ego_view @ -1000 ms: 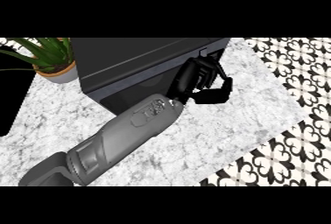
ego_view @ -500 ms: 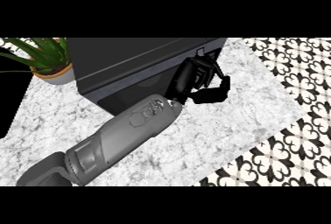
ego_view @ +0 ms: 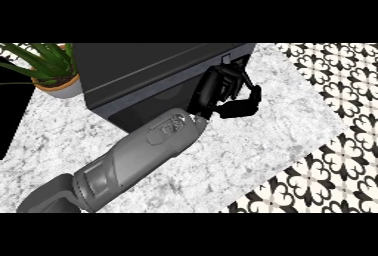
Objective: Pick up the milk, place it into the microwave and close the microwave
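Note:
The black microwave [ego_view: 140, 70] stands at the back of the marble counter, and its front face looks shut. No milk shows anywhere in the head view. My left hand [ego_view: 214, 92] reaches in from the lower left and is held half-curled at the right end of the microwave's front. Its fingers [ego_view: 230, 72] are bent and the thumb [ego_view: 247, 102] hooks out to the right, holding nothing. The grey forearm [ego_view: 140, 150] crosses the counter diagonally. My right hand is out of view.
A potted green plant [ego_view: 52, 70] stands left of the microwave. The marble counter [ego_view: 266, 135] ends at a slanted edge on the right, with patterned black-and-white floor [ego_view: 332, 165] beyond. A dark gap lies past the counter's left edge.
My left hand has crept slightly further along the microwave's front; the rest looks the same.

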You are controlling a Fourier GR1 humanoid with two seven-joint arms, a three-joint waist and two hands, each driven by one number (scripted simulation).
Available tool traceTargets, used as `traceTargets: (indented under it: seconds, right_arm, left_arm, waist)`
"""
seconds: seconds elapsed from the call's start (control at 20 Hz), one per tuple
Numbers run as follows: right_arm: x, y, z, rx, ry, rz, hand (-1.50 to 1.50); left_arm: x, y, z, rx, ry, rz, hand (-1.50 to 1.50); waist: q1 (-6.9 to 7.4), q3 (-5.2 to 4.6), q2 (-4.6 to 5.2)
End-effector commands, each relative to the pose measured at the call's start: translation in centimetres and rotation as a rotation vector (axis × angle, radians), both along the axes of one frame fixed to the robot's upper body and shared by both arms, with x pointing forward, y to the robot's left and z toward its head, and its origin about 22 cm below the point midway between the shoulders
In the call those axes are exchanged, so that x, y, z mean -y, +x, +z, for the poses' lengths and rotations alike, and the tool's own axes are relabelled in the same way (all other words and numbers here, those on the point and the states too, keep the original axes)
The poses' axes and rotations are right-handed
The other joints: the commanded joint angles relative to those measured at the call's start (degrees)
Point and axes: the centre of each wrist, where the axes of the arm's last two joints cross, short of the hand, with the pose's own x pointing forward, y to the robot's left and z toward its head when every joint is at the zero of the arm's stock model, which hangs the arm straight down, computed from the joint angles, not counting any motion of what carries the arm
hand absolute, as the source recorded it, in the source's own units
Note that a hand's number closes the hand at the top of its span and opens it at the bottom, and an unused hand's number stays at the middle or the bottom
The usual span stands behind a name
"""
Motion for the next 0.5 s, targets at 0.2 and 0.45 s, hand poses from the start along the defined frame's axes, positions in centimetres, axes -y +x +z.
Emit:
traceTargets:
  seconds: [0.2, 0.45]
  right_arm:
    - [0.6, 0.0, 0.5, -0.001, 0.025, -0.009, -1.5]
    - [1.7, -0.2, 1.4, 0.011, 0.027, -0.063, -1.5]
  left_arm:
    - [0.7, 1.1, -0.1, -0.132, -0.101, 0.22, 1.5]
    - [0.1, 1.5, -1.1, -0.152, -0.077, 0.262, 1.5]
  waist:
    - [1.82, -0.02, 0.09]
    - [3.86, -0.05, -0.01]
